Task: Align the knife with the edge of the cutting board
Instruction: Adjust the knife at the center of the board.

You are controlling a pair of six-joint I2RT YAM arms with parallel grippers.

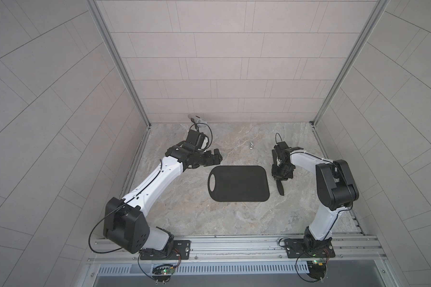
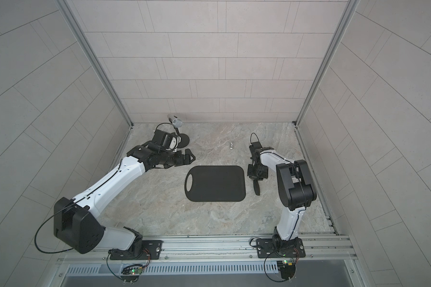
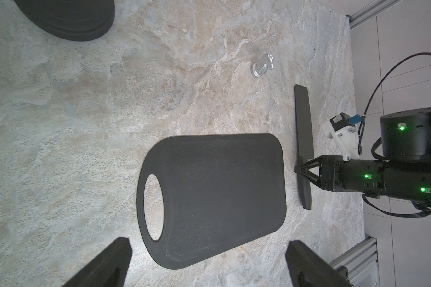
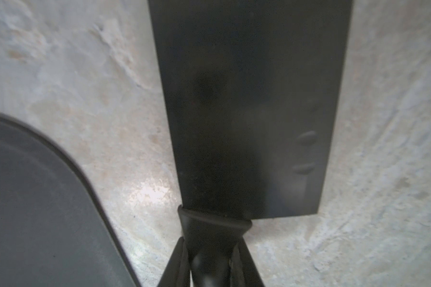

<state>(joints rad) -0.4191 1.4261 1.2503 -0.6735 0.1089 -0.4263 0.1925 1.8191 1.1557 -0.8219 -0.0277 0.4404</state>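
Observation:
The black cutting board [image 1: 239,184] [image 2: 215,184] lies flat mid-table, its oval handle hole at the left end. The all-black knife [image 3: 303,119] runs beside the board's right short edge, nearly parallel to it with a narrow strip of table between. Its handle [image 1: 280,188] [image 2: 256,188] points toward the front. My right gripper [image 1: 278,176] [image 4: 210,251] is shut on the knife's handle just behind the wide blade [image 4: 246,111]. My left gripper [image 1: 217,156] [image 3: 208,248] hangs open and empty behind the board's left end.
A silver desk lamp on a round black base [image 3: 67,17] stands at the back left, close behind the left arm. A small silver chess knight [image 1: 251,145] [image 3: 263,65] lies behind the board. Tiled walls close in three sides.

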